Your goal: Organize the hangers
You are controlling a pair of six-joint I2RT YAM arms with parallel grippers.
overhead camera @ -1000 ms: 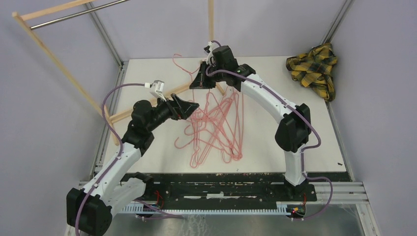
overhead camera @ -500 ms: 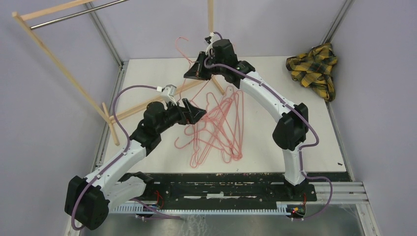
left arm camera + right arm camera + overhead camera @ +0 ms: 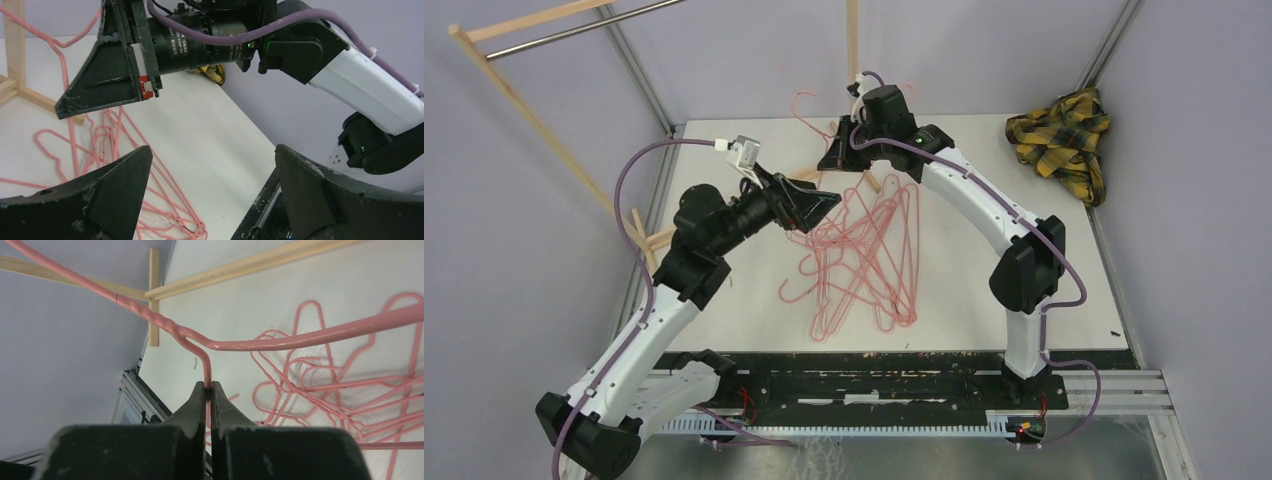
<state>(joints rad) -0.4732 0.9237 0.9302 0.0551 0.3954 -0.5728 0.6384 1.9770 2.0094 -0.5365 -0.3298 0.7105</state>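
While the right gripper [image 3: 207, 390] pinches one pink hanger [image 3: 280, 342] tight between its jaws, the other hangers [image 3: 864, 265] lie in a heap on the table [image 3: 744, 310] below them. The left gripper [image 3: 210, 150] has its jaws wide apart, holding nothing, above the heap's edge.

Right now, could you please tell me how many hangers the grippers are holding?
1. The right gripper is shut on one hanger, raised near the rack's wooden base. The left gripper is open, holding nothing. The remaining hangers lie tangled mid-table.
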